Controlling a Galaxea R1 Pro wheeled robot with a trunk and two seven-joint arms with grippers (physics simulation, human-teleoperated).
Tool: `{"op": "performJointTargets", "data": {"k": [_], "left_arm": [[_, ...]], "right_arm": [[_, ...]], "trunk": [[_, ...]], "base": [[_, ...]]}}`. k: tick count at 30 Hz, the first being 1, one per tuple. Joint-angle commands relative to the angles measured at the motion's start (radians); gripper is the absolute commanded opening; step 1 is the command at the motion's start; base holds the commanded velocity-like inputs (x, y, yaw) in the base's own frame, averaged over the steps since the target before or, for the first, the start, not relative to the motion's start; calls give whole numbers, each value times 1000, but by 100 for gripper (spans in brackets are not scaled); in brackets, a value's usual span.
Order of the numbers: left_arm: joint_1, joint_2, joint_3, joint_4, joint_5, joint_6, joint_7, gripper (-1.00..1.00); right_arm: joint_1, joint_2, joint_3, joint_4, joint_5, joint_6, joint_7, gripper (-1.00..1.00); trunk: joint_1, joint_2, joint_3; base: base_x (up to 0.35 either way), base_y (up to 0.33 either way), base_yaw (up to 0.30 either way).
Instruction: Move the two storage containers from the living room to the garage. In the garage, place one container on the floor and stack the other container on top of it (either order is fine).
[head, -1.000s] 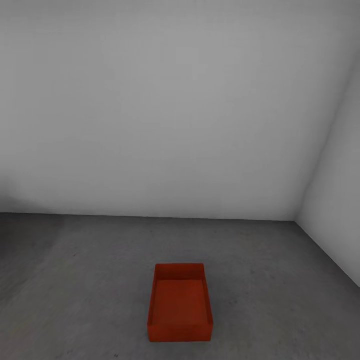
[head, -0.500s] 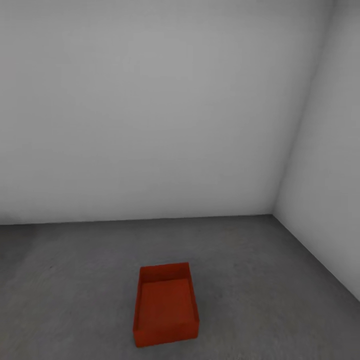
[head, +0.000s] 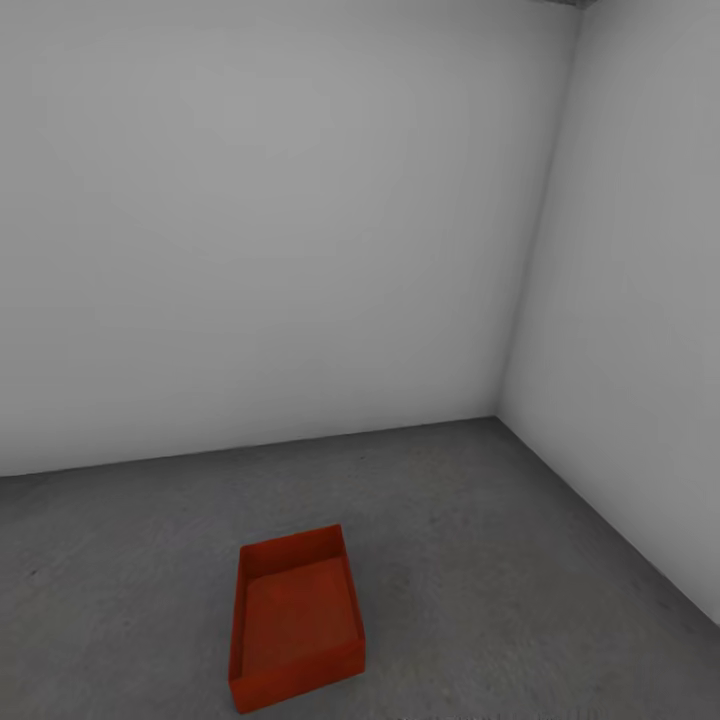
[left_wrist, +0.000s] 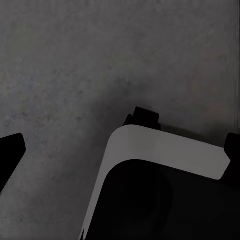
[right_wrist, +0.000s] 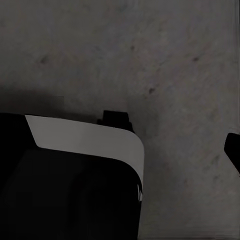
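One bin (head: 297, 633) sat alone on the grey floor (head: 520, 560) of the garage, open side up, empty, a little askew to the pale walls (head: 250, 230) and some way out from the corner where they met. Nothing was stacked on it, so the first placement looked done and the job stood, by my reading, at the halfway point: the second bin had yet to be fetched from the living room. The next move would therefore call for driving the base away and out of this room, not for any reach with the arms.

Both wrist cameras looked down at bare concrete and at the robot's own base, a pale-edged dark shell (left_wrist: 150, 190) (seen also from the right wrist (right_wrist: 75, 185)). Dark tips (left_wrist: 9, 155) showed at the frame edges in the left wrist view, and one (right_wrist: 233, 149) in the right; they seemed set wide apart, with nothing between them, though I could not tell for certain. The bin lay well apart from either gripper, ahead of the robot.
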Motion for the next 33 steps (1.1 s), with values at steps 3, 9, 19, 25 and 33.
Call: {"op": "performJointTargets", "data": {"k": [3, 9, 19, 25, 33], "left_arm": [[0, 0, -5, 0, 8, -3, 2, 100], [0, 0, -6, 0, 8, -3, 2, 100], [0, 0, -6, 0, 8, -3, 2, 100], [0, 0, -6, 0, 7, -3, 2, 100], [0, 0, -6, 0, 8, -3, 2, 100]], "right_arm": [[-1, 1, 9, 3, -10, -1, -2, 100], [-1, 3, 9, 3, -10, 1, -2, 100], [-1, 1, 8, 4, -11, 5, 0, 100], [-1, 0, 7, 5, -12, -3, 0, 100], [-1, 0, 7, 5, -12, -4, 0, 100]], "trunk": [[0, -1, -1], [0, -1, -1], [0, -1, 2], [0, -1, 4], [0, -1, 6]], "base": [[0, 0, -296], [0, 0, -296], [0, 0, -296], [0, 0, -296], [0, 0, -296]]}}
